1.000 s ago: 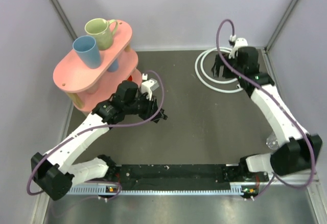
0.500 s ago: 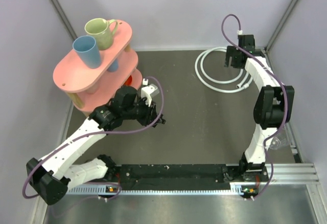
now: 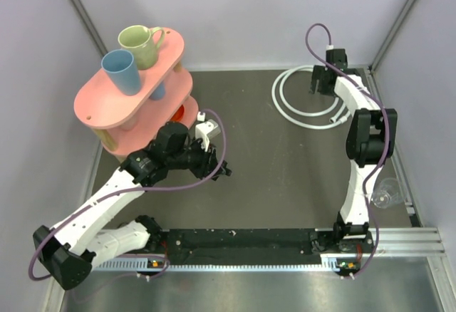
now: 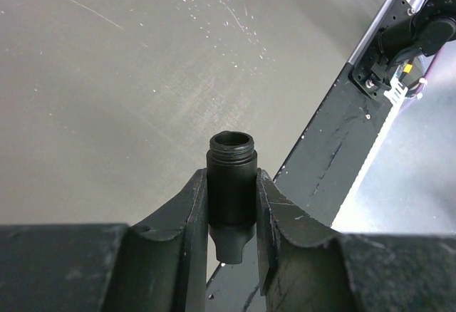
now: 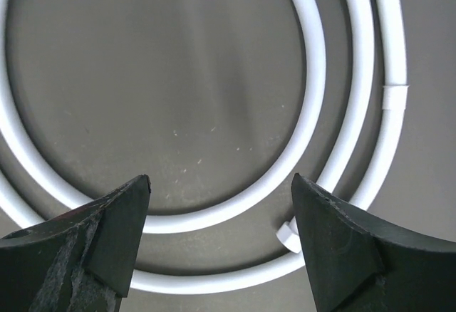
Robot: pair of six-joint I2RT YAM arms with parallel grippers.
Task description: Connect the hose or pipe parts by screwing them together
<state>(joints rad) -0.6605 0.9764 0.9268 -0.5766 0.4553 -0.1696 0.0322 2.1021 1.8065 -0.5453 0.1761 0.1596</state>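
Grasping of the hose (image 5: pixel 313 63) is judged the step in hand: the black connector (image 4: pixel 231 157) is clamped in the left gripper (image 4: pixel 231 178), the right gripper (image 5: pixel 221 198) is held wide open above the coiled hose, whose end near 1 finger must be taken next, and the pink shelf (image 3: pixel 92 112) with 2 mugs (image 3: pixel 139 45), behind the left gripper, is judged no obstacle.

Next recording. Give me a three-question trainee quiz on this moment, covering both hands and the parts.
1. True or false: the left hand is shut on the black connector.
2. Pick one. The right hand is: A) open over the white hose; B) shut on the hose; C) shut with nothing in it.
3. Fill in: the green mug and blue cup stand on top of a ___ stand.

Key: 1 true; 2 A; 3 pink.
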